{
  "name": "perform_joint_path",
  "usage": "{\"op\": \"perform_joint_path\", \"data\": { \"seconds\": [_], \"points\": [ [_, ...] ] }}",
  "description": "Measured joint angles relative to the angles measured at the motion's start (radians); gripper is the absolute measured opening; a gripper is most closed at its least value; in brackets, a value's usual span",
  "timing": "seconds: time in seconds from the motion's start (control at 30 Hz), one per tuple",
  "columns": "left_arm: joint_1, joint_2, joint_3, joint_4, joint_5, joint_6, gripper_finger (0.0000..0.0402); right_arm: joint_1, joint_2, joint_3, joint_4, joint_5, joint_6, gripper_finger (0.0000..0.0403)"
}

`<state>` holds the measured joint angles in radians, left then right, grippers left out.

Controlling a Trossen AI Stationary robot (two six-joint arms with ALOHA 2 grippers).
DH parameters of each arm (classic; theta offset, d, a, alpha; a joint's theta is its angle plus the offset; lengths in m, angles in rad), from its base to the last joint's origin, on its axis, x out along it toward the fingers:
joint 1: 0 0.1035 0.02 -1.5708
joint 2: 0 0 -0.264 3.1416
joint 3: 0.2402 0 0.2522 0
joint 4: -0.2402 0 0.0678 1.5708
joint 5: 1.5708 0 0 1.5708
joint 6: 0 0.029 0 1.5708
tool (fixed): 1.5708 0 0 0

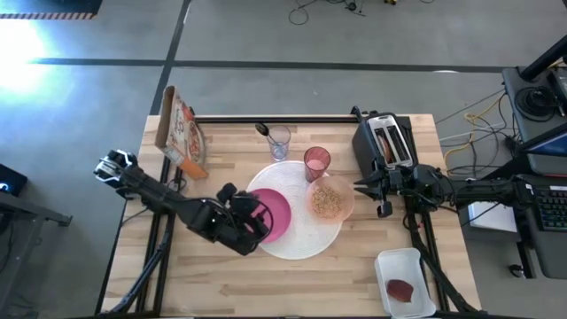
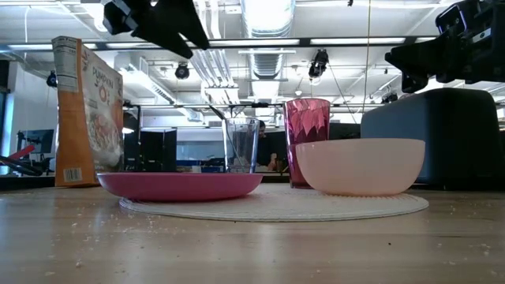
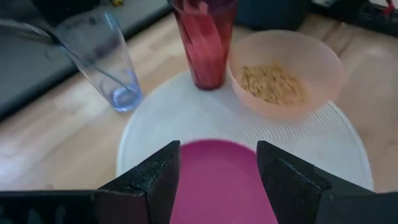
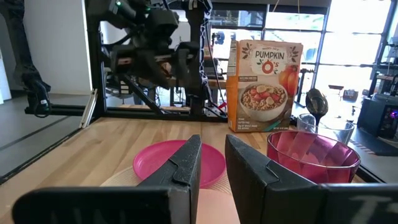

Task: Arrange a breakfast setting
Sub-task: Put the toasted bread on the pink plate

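Mat: I see the white round mat point(image 1: 306, 232) lying flat near the middle of the table point(image 1: 266, 283), with bare wood all around its rim.
Plate: the pink plate point(image 1: 273, 213) sits on the mat's left part, its left edge reaching to about the mat's rim.
Bowl: the peach bowl point(image 1: 330, 199) holds cereal and overhangs the mat's right edge.
Cup: the pink cup point(image 1: 316, 162) stands upright at the mat's far edge, just beside the bowl.
Glass: the clear glass point(image 1: 279, 141) stands off the mat, behind it, with the spoon point(image 1: 265, 132) standing in it.
Cereal box: upright near the table's far left corner point(image 1: 182, 133), well apart from the mat.
Left gripper: mine hovers point(image 1: 250, 220) above the plate's left rim, fingers point(image 3: 163, 180) partly open, holding nothing.
Right gripper: it hangs point(image 1: 383, 197) just right of the bowl, above the table, fingers point(image 4: 183, 171) apart by a narrow gap, empty.
Toaster: it stands point(image 1: 384, 140) at the far right edge.
Tray: a white tray point(image 1: 405, 283) rests at the near right corner.
Open room: the near strip of table is free wood.
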<state>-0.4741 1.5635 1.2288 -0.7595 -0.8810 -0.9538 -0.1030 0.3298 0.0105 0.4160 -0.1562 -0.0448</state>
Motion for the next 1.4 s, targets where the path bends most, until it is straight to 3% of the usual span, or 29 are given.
{"op": "perform_joint_path", "data": {
  "seconds": [0.37,0.5,0.7,1.2,1.4],
  "points": [
    [0.057,-0.019,0.020,-0.069,-0.053,0.057,0.0177,0.000,0.000,0.000,0.000,0.000,0.000,0.0063],
    [0.059,-0.027,0.042,-0.072,-0.054,0.117,0.0169,0.000,0.000,0.000,0.000,0.000,0.000,0.0063],
    [0.063,-0.027,0.026,-0.075,-0.052,0.087,0.0166,0.000,0.000,0.000,0.000,0.000,0.000,0.0063],
    [0.157,-0.027,0.096,-0.079,-0.041,0.175,0.0166,0.000,0.000,0.000,0.000,0.000,0.000,0.0063],
    [0.198,-0.039,0.168,-0.022,-0.163,0.145,0.0166,0.000,0.000,0.000,0.000,0.000,0.000,0.0063]
  ]
}}
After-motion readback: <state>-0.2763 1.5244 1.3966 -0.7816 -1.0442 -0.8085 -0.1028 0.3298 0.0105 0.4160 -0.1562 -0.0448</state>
